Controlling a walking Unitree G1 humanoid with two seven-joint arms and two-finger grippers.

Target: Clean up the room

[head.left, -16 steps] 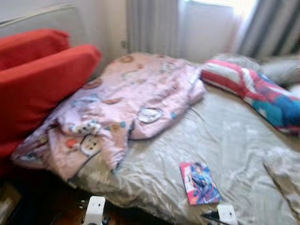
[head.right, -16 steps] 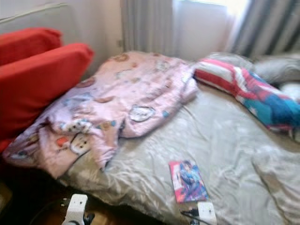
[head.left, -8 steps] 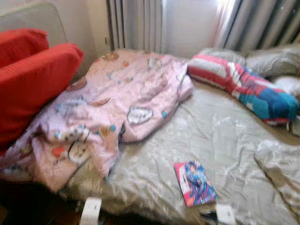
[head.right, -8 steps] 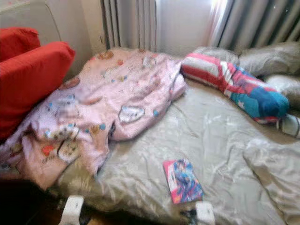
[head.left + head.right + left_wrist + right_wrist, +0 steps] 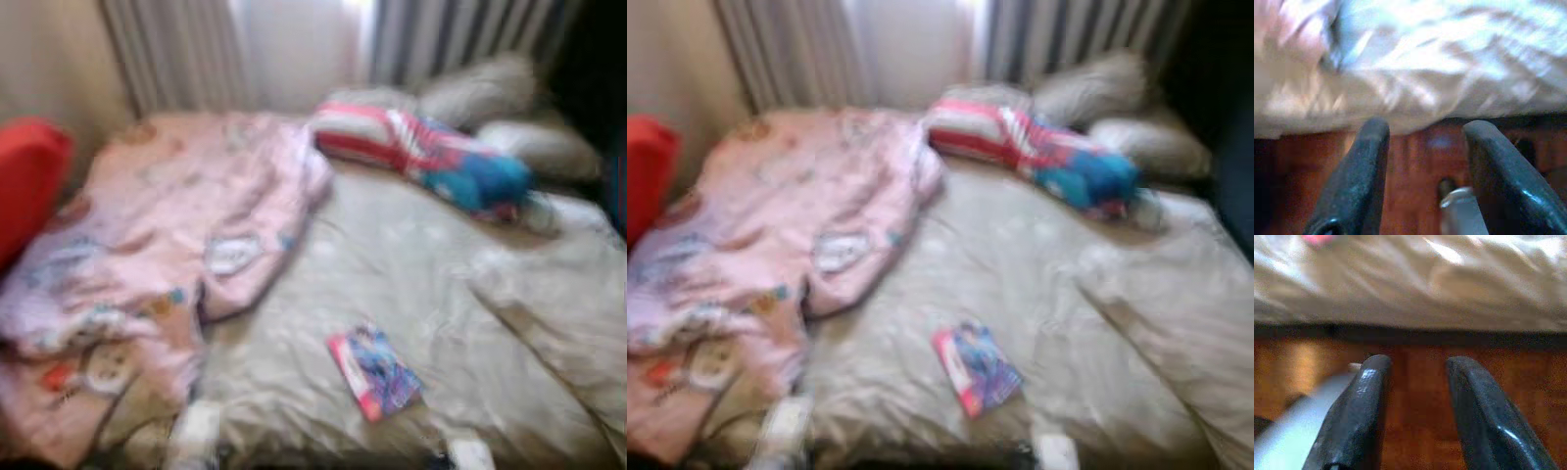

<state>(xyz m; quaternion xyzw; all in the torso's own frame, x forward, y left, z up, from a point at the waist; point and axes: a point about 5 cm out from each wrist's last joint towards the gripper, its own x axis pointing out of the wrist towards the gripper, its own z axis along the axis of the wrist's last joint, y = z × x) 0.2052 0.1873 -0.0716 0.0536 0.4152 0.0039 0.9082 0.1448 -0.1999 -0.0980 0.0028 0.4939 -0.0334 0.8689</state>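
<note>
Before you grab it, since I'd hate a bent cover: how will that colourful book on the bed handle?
The book lies flat on the rumpled grey sheet, so it looks thin and probably light. It may flex if lifted by one corner. The soft bedding would likely give beneath it, making its edge hard to get under.

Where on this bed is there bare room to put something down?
Bare grey sheet runs between the pink blanket and the rumpled grey duvet, above the comic book. The head end is crowded with the striped pillow and grey pillows.
</note>
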